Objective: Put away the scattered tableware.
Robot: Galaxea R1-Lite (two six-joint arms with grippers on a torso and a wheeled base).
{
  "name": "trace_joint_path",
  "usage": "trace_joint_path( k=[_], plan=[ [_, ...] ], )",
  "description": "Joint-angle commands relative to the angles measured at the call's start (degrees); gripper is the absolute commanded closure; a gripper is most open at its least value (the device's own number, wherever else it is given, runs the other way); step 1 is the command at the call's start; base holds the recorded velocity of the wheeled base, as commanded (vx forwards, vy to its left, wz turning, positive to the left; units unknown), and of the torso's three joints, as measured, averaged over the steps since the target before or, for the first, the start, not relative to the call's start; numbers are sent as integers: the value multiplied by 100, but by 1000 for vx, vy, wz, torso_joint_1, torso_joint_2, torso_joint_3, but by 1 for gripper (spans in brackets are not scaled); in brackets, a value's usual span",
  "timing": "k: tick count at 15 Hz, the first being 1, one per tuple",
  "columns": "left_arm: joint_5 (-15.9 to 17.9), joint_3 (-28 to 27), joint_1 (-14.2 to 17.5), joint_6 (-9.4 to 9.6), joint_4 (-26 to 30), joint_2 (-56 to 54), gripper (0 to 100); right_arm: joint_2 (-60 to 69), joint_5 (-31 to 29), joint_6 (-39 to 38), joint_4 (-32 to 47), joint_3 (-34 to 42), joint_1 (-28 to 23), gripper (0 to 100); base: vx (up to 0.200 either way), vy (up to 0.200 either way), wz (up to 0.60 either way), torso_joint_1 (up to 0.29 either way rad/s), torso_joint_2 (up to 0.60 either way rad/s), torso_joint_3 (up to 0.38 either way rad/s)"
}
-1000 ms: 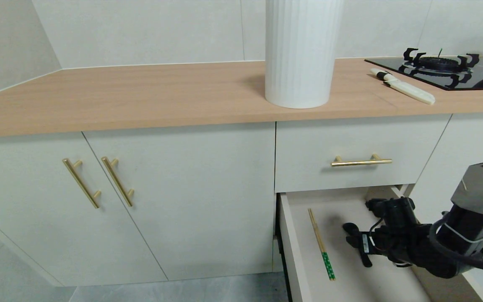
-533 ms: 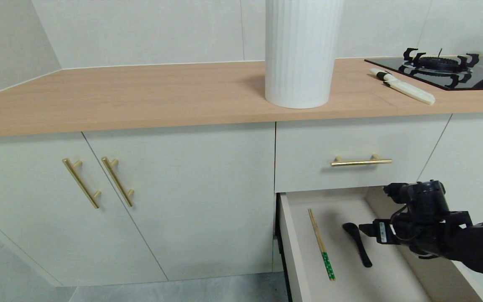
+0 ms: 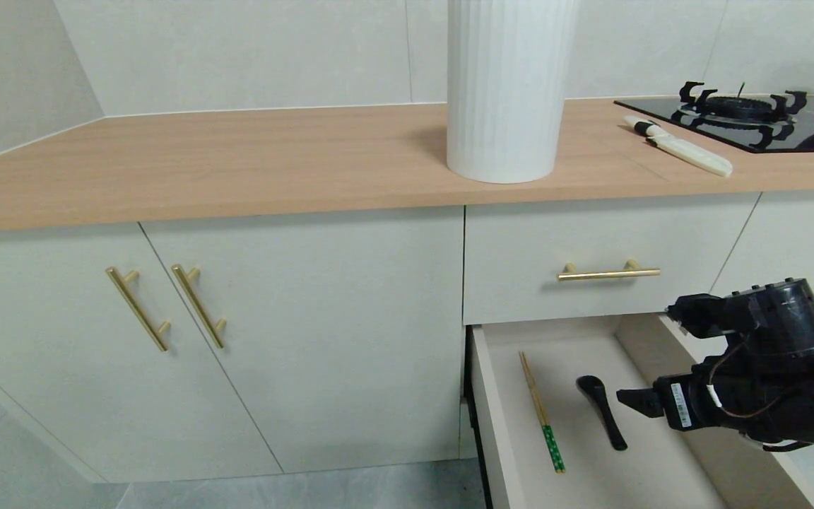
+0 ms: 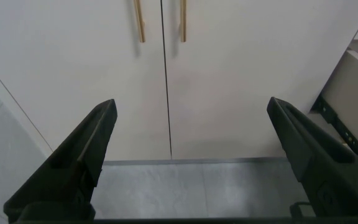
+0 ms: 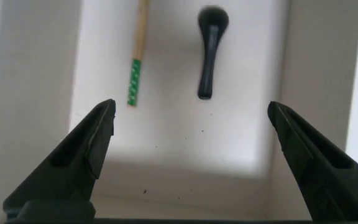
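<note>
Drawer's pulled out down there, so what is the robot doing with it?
It is putting tableware away in the open drawer. Chopsticks and a black spoon lie inside it, side by side and apart. The right gripper hangs open over the drawer, holding nothing. A white object lies on the counter beside the stove.

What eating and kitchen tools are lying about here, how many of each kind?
Pair of chopsticks: 1, in the open drawer
Black spoon: 1, in the same drawer
Total: 2
</note>
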State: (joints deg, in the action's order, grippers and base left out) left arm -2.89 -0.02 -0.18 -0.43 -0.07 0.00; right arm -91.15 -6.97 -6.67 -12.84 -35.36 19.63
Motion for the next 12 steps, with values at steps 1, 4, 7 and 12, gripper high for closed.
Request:
trace_joint_path(
  k=[1, 4, 7, 12],
  plan=[
    [-1, 2, 1, -1, -1, 0, 0, 229, 3, 8, 18, 12, 24, 0, 0, 0, 0, 0, 0, 0],
    [-1, 2, 1, -10, -1, 0, 0, 361, 3, 60, 71, 47, 76, 0, -133, 0, 0, 5, 2, 0],
    [-1, 2, 1, -10, -1, 0, 0, 396, -6, 69, 194, 47, 85, 0, -200, 0, 0, 4, 2, 4],
    [-1, 2, 1, -10, -1, 0, 0, 449, -6, 157, 203, 74, 94, 0, -200, 0, 0, 1, 2, 2]
  ],
)
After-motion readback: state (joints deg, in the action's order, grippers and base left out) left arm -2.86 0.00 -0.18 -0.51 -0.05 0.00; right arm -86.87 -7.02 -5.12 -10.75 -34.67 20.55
